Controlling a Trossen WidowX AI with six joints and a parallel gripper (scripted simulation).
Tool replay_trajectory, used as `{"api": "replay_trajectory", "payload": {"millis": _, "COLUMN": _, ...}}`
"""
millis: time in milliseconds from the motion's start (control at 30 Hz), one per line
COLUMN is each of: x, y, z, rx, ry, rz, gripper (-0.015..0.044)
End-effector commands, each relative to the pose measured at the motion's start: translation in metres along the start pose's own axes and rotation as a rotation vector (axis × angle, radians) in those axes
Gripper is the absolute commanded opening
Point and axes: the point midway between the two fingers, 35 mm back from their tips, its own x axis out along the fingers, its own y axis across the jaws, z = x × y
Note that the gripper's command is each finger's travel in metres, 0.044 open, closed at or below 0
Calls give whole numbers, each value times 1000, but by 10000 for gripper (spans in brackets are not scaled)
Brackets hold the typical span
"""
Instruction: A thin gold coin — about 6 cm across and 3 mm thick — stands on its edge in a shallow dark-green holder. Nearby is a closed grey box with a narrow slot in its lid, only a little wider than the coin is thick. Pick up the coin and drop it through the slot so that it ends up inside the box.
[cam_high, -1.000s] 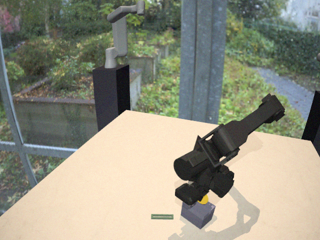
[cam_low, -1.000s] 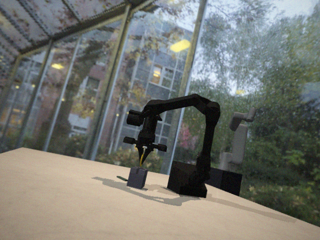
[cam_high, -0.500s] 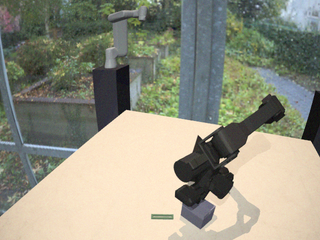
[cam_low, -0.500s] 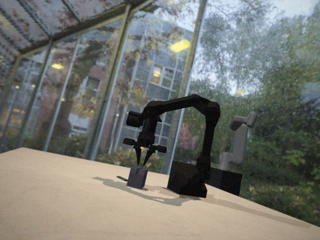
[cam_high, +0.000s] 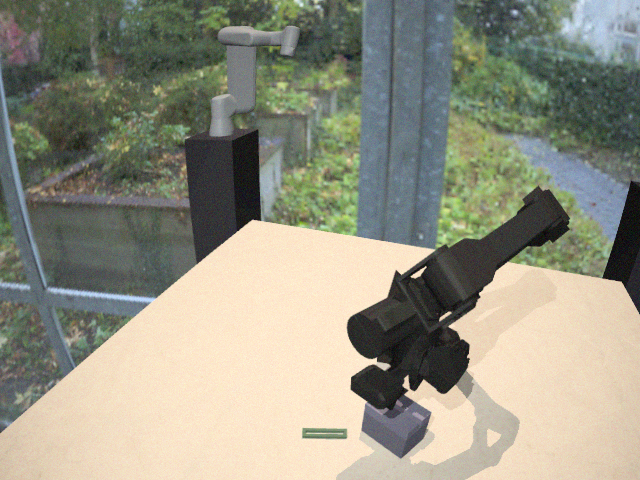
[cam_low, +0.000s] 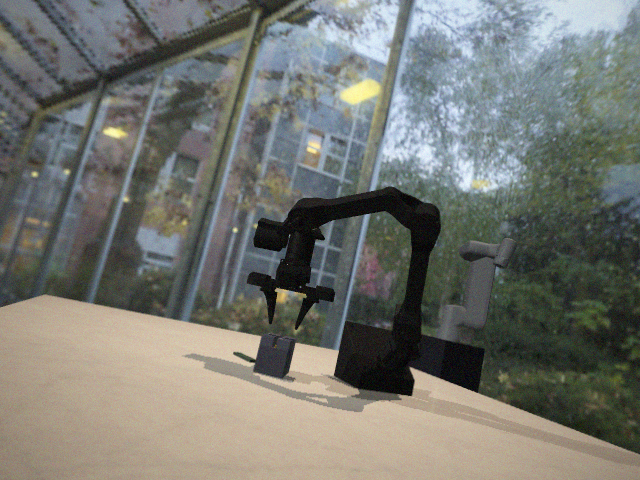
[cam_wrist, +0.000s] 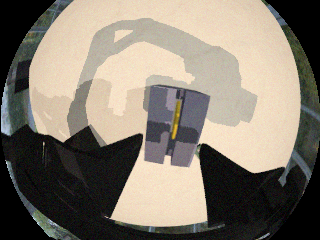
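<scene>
The grey box stands on the table near its front edge. In the wrist view the gold coin shows only as a thin gold line inside the slot in the lid. It does not show in either the top or the exterior view. My gripper is open and hangs just above the box, one finger to each side of the slot. Nothing is between the fingers. The dark-green holder lies empty on the table just left of the box.
The arm's black base block stands behind the box. A grey second arm stands on a black pedestal off the table's far corner. The table's front edge is close to the box.
</scene>
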Motion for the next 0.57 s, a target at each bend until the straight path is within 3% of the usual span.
{"api": "replay_trajectory", "payload": {"millis": 0, "x": -9, "y": -1, "z": -1, "rx": -4, "ry": 4, "rz": -6, "gripper": 344}}
{"api": "replay_trajectory", "payload": {"millis": 133, "x": -43, "y": 2, "z": -1, "rx": -1, "ry": 0, "rz": -3, "gripper": 440}}
{"api": "replay_trajectory", "payload": {"millis": 533, "x": -53, "y": 3, "z": -1, "rx": 0, "ry": -1, "rz": -2, "gripper": 440}}
